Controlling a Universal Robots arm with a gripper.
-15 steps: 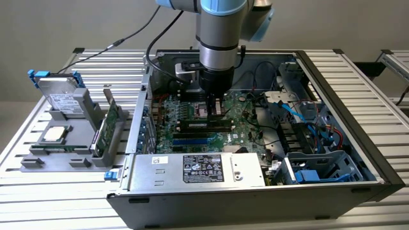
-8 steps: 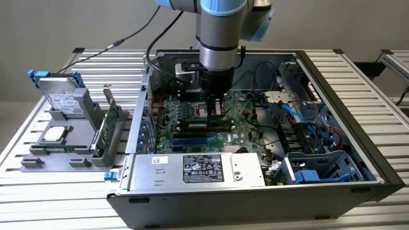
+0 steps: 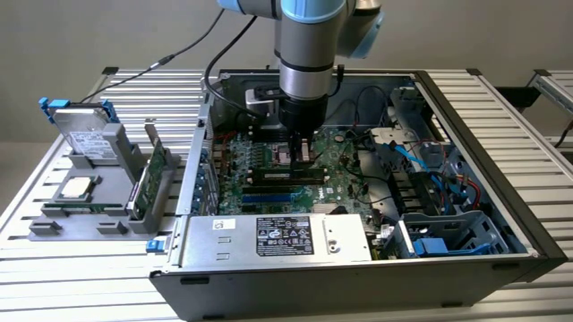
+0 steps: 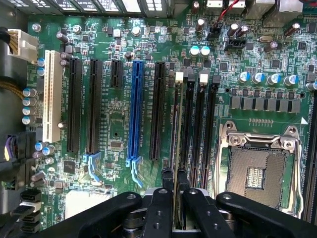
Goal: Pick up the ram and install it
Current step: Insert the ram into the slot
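My gripper (image 4: 176,183) is shut on the ram (image 4: 177,124), a thin green stick that I see edge-on between the two black fingers (image 4: 166,181). The stick stands upright along the first of several parallel black memory slots (image 4: 208,124), beside the CPU socket (image 4: 257,168). I cannot tell whether its lower edge touches the slot. In the exterior view the gripper (image 3: 301,149) hangs straight down inside the open computer case, low over the green motherboard (image 3: 268,194), with the ram (image 3: 304,154) a narrow strip between its fingers.
A silver power supply (image 3: 278,236) sits at the case's front. Blue cables (image 3: 407,151) and a drive cage (image 3: 447,235) fill the exterior view's right. Outside the case on the exterior view's left, a grey holder (image 3: 54,225) carries a silver drive (image 3: 85,131), a green card (image 3: 154,171) and a CPU (image 3: 76,189).
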